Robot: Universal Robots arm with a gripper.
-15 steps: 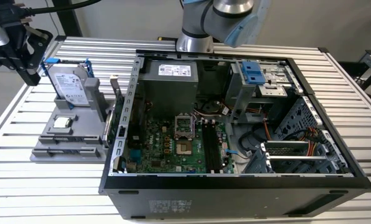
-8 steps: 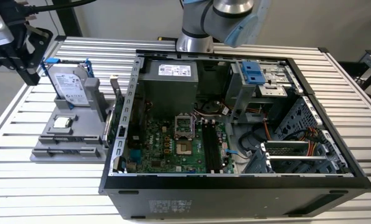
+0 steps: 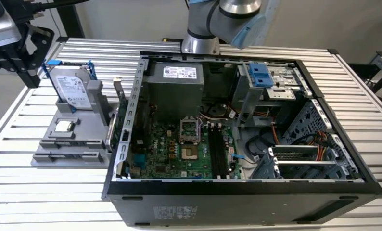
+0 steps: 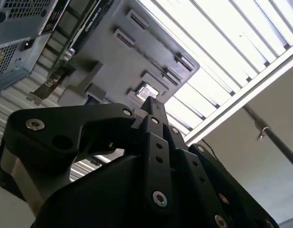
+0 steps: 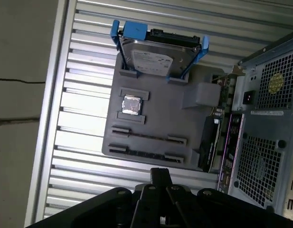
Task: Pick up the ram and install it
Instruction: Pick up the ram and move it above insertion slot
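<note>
Black metal gripper (image 5: 160,175), drawn narrow and holding nothing, hangs high above a slatted aluminium table (image 5: 84,109), near a grey parts tray (image 5: 160,109). Ahead of it a thin dark strip, probably the ram (image 5: 146,154), stands on edge in the tray's outermost groove, ready to be pinched, though it is too slim to be sure. Beyond that sit a chip (image 5: 131,104) and a hard drive (image 5: 158,54) propped upright. Past the tray, an open computer case (image 3: 242,187) lies on its side, memory slots (image 3: 218,151) facing up. Bare floor (image 5: 23,95) borders the table.
</note>
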